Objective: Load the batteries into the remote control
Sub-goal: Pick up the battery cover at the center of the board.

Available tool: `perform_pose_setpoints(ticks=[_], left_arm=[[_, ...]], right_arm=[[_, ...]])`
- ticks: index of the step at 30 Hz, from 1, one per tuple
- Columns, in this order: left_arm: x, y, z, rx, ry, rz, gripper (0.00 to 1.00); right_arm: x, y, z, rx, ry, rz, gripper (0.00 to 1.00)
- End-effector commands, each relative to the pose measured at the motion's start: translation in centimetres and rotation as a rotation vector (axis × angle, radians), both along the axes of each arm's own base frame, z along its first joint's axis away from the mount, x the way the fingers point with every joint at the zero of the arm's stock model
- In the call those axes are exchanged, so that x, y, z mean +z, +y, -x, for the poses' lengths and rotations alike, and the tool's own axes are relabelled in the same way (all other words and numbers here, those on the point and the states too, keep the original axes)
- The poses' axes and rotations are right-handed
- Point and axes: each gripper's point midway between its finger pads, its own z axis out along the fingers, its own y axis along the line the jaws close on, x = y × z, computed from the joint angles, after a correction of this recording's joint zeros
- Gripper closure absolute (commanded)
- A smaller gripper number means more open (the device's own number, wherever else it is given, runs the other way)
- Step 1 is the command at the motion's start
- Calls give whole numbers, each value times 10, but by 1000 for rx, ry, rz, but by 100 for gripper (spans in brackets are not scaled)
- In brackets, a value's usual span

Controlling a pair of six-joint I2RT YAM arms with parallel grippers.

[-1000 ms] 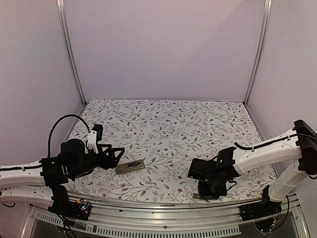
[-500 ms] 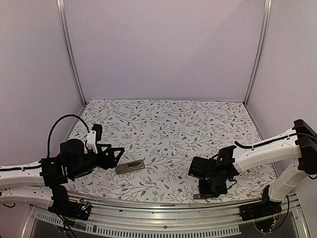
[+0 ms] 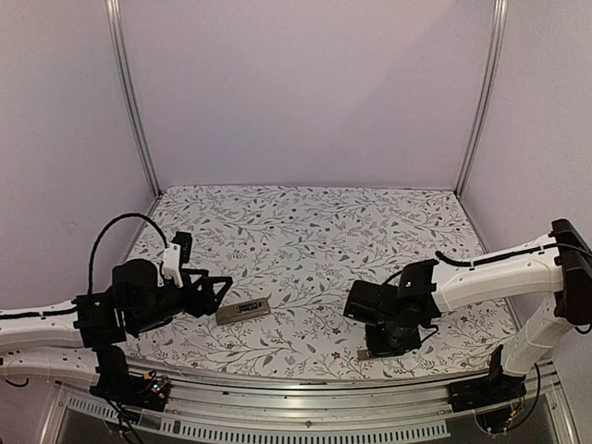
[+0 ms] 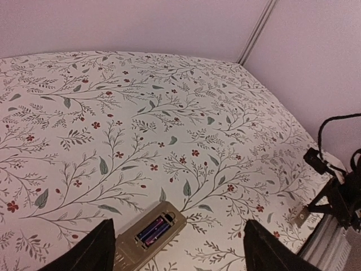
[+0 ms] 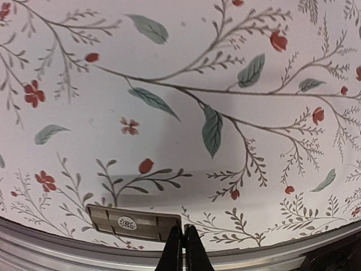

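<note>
Lying underside-up left of centre on the floral table (image 3: pixel 314 231): remote control (image 4: pixel 149 234), batteries (image 4: pixel 155 228) in its open bay. Left gripper (image 4: pixel 176 237) spread wide, remote between its fingers. Right gripper (image 5: pixel 184 234) pinched closed, tips at the grey-tan cover (image 5: pixel 132 223) by the near edge.

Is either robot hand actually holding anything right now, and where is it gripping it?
The right fingers are shut on one short end of the small flat grey-tan plastic cover. The left fingers stand open, holding nothing.
</note>
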Motion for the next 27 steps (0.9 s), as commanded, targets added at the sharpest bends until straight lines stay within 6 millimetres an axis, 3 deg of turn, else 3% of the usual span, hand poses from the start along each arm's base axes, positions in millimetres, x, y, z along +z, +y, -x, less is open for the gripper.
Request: perform_pose_setpoints(ticks=[1, 8, 11, 15, 18, 27], left_arm=[[23, -13, 8, -68, -39, -3, 23], [65, -54, 28, -268, -124, 38, 22], [82, -78, 45, -422, -163, 77, 19], [92, -98, 51, -504, -165, 97, 15], [92, -110, 48, -518, -132, 113, 13], [86, -121, 22, -421, -42, 141, 18]], right_arm=[[58, 28, -48, 92, -232, -48, 100], [147, 102, -98, 304, -540, -231, 100], [192, 137, -107, 432, -696, -328, 100], [233, 163, -107, 561, -829, -402, 100], [246, 172, -106, 631, -878, -407, 100], [244, 187, -96, 703, -887, -432, 100]])
